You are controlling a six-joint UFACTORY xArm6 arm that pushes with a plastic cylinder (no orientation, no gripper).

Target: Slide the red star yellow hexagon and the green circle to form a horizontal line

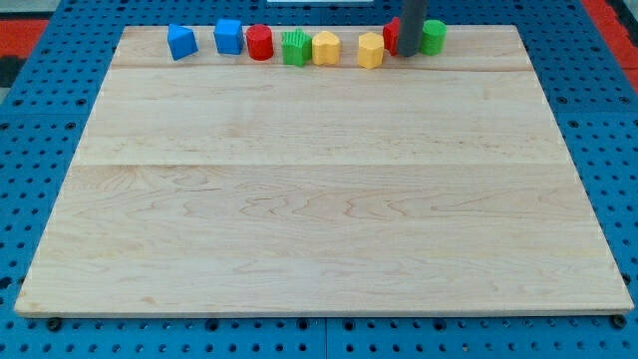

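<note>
Pale wooden desk, my tip resting at upper right between red star block and green circle block, yellow hexagon block sitting just left, no fingers showing, 5 other blocks lining the top edge

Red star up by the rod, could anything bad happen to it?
Maybe. The red star block sits at the top edge of the wooden board, half hidden behind my tip, so a push upward could slide it off. The green round block and yellow hexagon block crowd close, so they might get knocked too.
</note>
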